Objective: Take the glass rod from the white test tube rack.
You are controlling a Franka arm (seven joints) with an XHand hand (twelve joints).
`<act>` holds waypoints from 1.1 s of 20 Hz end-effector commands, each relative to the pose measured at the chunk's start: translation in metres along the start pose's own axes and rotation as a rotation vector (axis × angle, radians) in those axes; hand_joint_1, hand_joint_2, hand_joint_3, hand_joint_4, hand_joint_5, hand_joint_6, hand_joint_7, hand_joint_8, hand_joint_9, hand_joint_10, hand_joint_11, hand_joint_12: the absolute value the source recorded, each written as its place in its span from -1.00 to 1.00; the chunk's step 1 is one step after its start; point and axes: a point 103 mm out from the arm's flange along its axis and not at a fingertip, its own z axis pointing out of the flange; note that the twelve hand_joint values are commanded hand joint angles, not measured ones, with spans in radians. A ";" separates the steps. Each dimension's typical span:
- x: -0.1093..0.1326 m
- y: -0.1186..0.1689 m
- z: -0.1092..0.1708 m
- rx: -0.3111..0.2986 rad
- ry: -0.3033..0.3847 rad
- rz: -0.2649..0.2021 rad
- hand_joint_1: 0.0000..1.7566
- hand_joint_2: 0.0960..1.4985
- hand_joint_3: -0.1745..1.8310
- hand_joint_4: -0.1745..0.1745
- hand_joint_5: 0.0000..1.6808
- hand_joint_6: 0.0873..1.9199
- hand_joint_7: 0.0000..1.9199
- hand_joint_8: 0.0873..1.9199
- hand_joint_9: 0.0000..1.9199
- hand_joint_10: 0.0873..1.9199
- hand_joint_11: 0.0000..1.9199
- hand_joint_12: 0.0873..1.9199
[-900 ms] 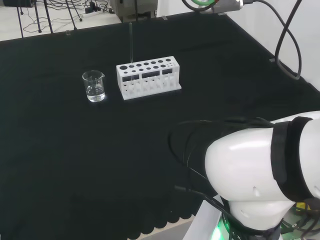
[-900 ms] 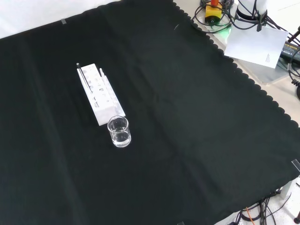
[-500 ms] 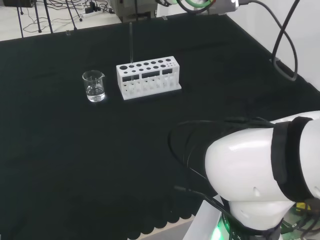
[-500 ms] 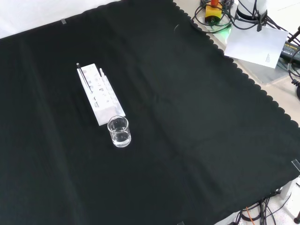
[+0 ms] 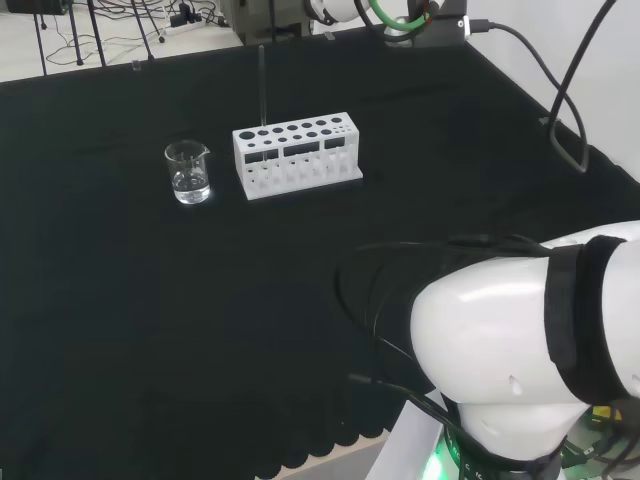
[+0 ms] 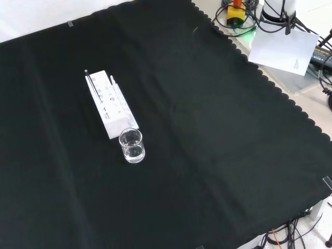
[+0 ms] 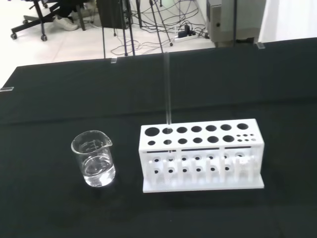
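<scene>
Item: white test tube rack [image 5: 297, 155], one piece, standing on the black cloth [image 5: 120, 300] in the far half of the bench in the head view, long side toward the camera; top face pierced with two rows of round holes, plus a cluster of smaller holes at its right end in the wrist view. Item: glass rod [image 5: 262, 87], one, thin and clear, standing upright in a hole of the rack's far row, second from the left end in the wrist view [image 7: 168, 89]; its top rises well above the rack. In the front view the rack [image 6: 111, 105] runs lengthwise away from the camera at the left of the cloth, and the rod [image 6: 91, 85] shows as a faint thin line at its far end, hard to follow against the white. Item: small clear beaker [image 5: 188, 172] with a pouring lip, a shallow fill of clear liquid, standing just beside the rack's left end in the head view, apart from it; in the front view [image 6: 132, 146] it stands at the rack's near end. Item: robot arm, large white link [image 5: 520, 350] at the near right of the head view, with black cables looping across it. Hand: whether its fingers are extended or curled cannot be told. Nothing touches the rod apart from the rack.
</scene>
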 end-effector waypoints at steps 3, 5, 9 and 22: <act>0.001 0.036 0.009 0.013 0.024 -0.044 -0.21 -0.03 -0.28 -0.89 -0.88 -1.00 -1.00 -0.16 -1.00 -0.14 -1.00 0.00; 0.002 0.054 0.012 0.017 0.019 -0.053 -0.21 -0.03 -0.28 -0.89 -0.88 -1.00 -1.00 -0.16 -1.00 -0.14 -1.00 0.00; 0.001 0.080 0.015 0.016 -0.005 -0.058 -0.21 -0.03 -0.28 -0.89 -0.87 -1.00 -1.00 -0.16 -1.00 -0.14 -1.00 0.01; -0.018 0.161 0.039 0.048 -0.030 -0.072 -0.22 -0.02 -0.28 -0.88 -0.87 -1.00 -0.99 -0.16 -1.00 -0.13 -1.00 0.02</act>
